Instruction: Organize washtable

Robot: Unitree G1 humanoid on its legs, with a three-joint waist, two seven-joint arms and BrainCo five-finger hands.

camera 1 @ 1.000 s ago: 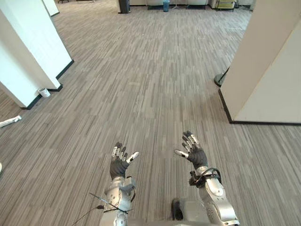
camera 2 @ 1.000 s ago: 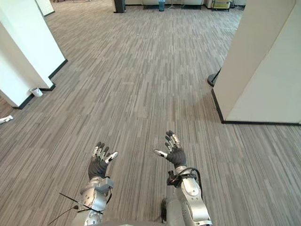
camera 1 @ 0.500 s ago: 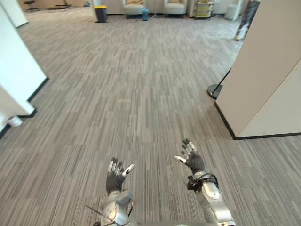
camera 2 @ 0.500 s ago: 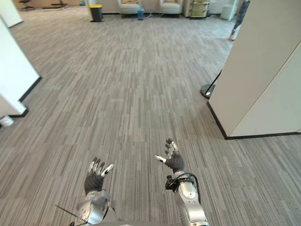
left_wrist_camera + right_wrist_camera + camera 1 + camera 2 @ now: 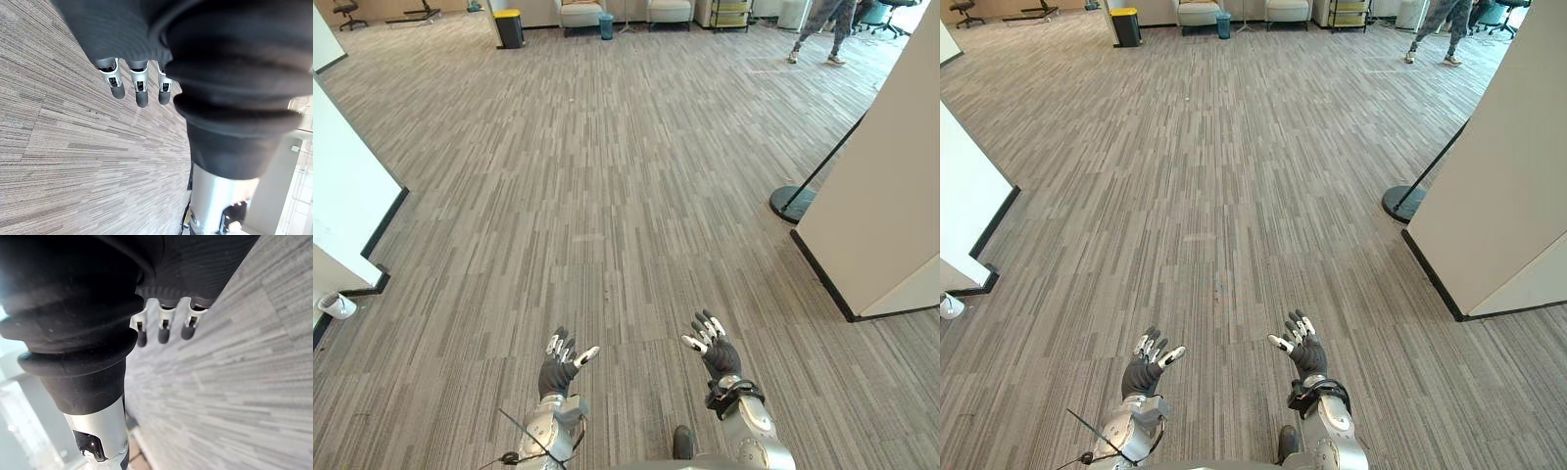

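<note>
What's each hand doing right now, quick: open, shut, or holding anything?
Left hand: open, fingers spread, holding nothing.
Right hand: open, fingers spread, holding nothing.

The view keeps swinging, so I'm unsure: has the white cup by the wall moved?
No. The white cup sits beside the same black baseboard corner as before; the camera shifted.
</note>
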